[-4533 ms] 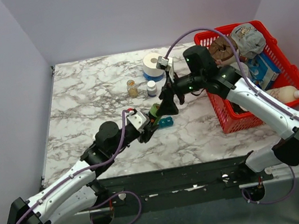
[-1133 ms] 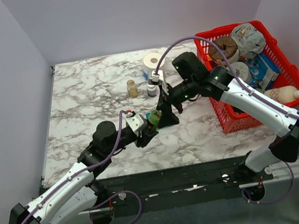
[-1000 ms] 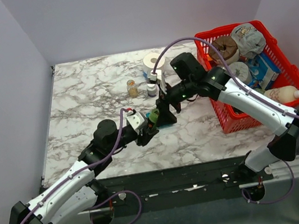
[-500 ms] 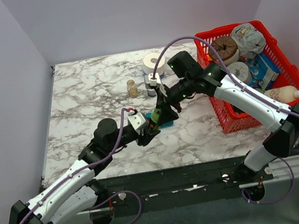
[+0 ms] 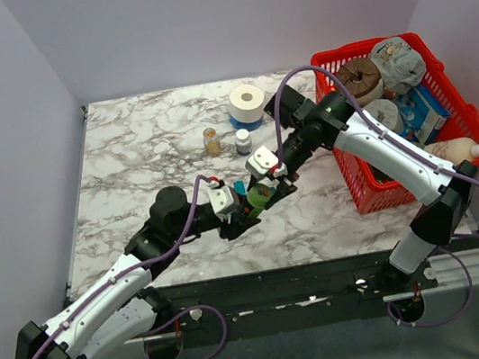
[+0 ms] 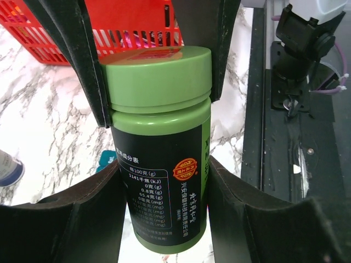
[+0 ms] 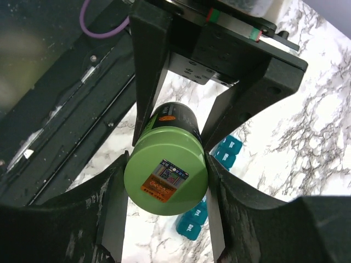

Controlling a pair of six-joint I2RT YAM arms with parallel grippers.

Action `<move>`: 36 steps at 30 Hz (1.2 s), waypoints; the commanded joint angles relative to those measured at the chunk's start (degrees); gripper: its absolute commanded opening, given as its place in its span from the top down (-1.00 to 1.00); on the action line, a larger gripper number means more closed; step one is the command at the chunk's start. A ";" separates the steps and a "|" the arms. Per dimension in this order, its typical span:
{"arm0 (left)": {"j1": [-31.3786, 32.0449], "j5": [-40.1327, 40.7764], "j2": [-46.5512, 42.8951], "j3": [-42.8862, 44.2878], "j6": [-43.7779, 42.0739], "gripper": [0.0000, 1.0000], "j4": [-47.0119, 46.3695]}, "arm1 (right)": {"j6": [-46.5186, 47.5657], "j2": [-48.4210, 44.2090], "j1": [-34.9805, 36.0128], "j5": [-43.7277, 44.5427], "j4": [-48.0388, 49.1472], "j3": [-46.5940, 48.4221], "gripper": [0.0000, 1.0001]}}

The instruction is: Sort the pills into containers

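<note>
As both arms meet above the near middle of the table, the job looks to be at its bottle-opening step: a green bottle hangs tilted in the air between them, its cap on. The left gripper has its jaws about half spread and pressed to either side of the bottle's dark-labelled body. The right gripper, coming in from the far right, has its jaws set to a similar width and clamped on opposite sides of the cap. No pills show anywhere. The teal pill organizer lies on the marble just beneath and behind the bottle, largely hidden by the two grippers; whether its lids are up cannot be told. By my reading, the next move calls for the right gripper to open and let go of the cap while the left keeps the body from turning, then a fresh grip of the cap. Far to the right, a red basket of oddments stands apart.
</note>
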State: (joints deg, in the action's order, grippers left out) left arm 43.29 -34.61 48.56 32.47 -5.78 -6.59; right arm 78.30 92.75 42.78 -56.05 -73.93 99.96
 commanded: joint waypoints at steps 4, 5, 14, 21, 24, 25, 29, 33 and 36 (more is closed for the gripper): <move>0.39 -2.76 -0.48 0.23 -1.69 1.00 2.64 | -3.37 -2.04 0.46 -8.81 0.36 -2.92 -0.63; 0.39 -1.70 -1.00 0.14 -1.34 1.00 2.46 | -7.60 -3.09 0.46 -8.81 2.37 -3.37 -0.69; 0.39 10.07 -3.82 -2.41 2.09 1.00 -1.84 | -56.54 -9.60 0.37 9.36 25.85 -6.45 -1.00; 0.48 15.27 -3.12 -2.68 3.85 1.00 -4.04 | -71.71 -9.26 0.46 18.44 30.42 -11.37 -0.99; 0.48 15.36 -2.41 -2.24 4.11 1.00 -4.31 | -72.85 -6.98 0.46 18.61 29.99 -10.41 -0.97; 0.48 15.54 -2.33 -2.15 4.02 1.00 -4.31 | -73.20 -6.36 0.46 18.78 29.81 -9.36 -0.95; 0.48 15.45 -1.89 -1.80 3.59 1.00 -3.61 | -73.99 -4.51 0.46 18.00 30.07 -8.21 -0.86; 0.48 15.54 -1.80 -1.71 3.23 1.00 -2.82 | -73.73 -3.98 0.46 15.36 29.29 -7.42 -0.25; 0.48 15.71 -2.15 -1.62 2.62 1.00 -2.38 | -71.54 -3.28 0.46 12.99 26.49 -5.67 0.10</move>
State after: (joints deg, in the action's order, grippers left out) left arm 43.57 -20.08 46.94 29.76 -2.48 -7.57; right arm 5.89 88.64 42.81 -39.44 -45.36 90.41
